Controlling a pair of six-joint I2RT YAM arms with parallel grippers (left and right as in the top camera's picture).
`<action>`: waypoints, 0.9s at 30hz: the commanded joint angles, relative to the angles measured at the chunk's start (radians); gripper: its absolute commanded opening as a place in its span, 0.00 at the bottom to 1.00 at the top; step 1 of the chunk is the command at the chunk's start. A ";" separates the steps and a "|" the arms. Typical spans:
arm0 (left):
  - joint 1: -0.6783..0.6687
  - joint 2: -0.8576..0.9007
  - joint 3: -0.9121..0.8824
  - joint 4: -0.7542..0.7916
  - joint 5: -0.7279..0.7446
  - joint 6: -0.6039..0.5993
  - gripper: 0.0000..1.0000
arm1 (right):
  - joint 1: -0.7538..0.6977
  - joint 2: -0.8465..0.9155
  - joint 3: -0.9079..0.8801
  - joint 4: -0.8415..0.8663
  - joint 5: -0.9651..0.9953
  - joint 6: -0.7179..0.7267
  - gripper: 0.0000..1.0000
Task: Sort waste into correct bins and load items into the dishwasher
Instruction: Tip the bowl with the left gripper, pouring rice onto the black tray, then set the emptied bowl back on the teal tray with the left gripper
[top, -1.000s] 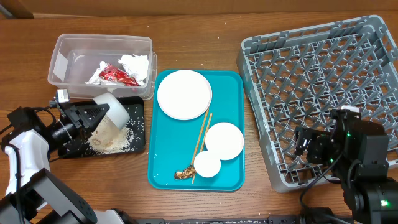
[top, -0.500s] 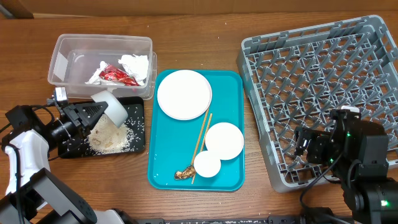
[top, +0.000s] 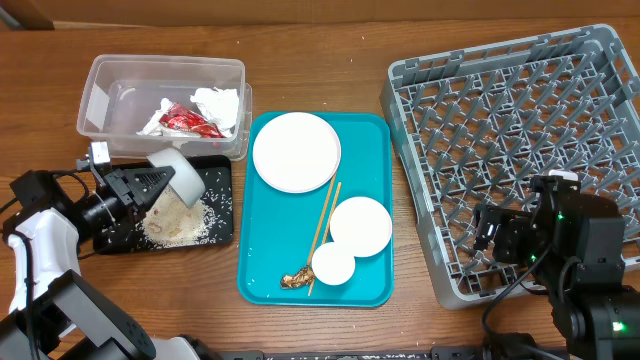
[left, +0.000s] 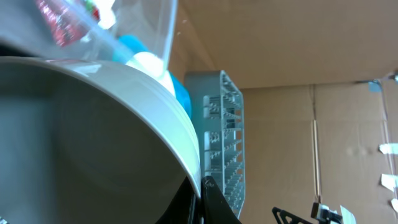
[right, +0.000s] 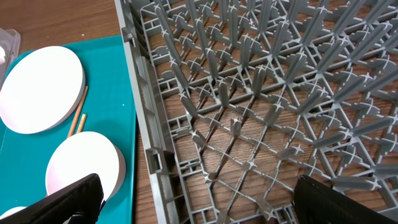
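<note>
My left gripper (top: 150, 183) is shut on the rim of a white bowl (top: 180, 172) and holds it tipped on its side over the black tray (top: 222, 235). The bowl's rim fills the left wrist view (left: 155, 106), pinched between the fingers (left: 200, 190). Loose rice (top: 185, 222) lies in the tray. The clear tub (top: 110, 85) behind holds white napkins (top: 215, 103) and a red wrapper (top: 185, 122). The teal tray (top: 375, 135) carries a large plate (top: 296, 151), a smaller plate (top: 360, 226), a small bowl (top: 333, 265), chopsticks (top: 325, 225) and a brown scrap (top: 295, 279). My right gripper (right: 199, 199) is open over the grey dish rack (top: 520, 140).
The dish rack's near-left corner wall (right: 146, 155) stands between my right gripper and the teal tray (right: 127, 124). Bare wooden table (top: 330, 50) shows behind the tray and tub.
The bowl in my left gripper has stayed tipped at about the same angle over the black tray; the rice pile lies spread below it. The right arm has not moved.
</note>
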 joint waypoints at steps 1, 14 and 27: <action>-0.016 -0.007 -0.003 -0.029 -0.051 0.035 0.04 | 0.002 -0.008 0.028 0.005 0.006 -0.006 1.00; -0.308 -0.333 0.023 -0.085 -0.475 -0.026 0.04 | 0.002 -0.008 0.028 0.005 0.006 -0.006 1.00; -1.029 -0.230 0.022 -0.003 -1.119 -0.237 0.04 | 0.002 -0.008 0.028 0.005 0.006 -0.006 1.00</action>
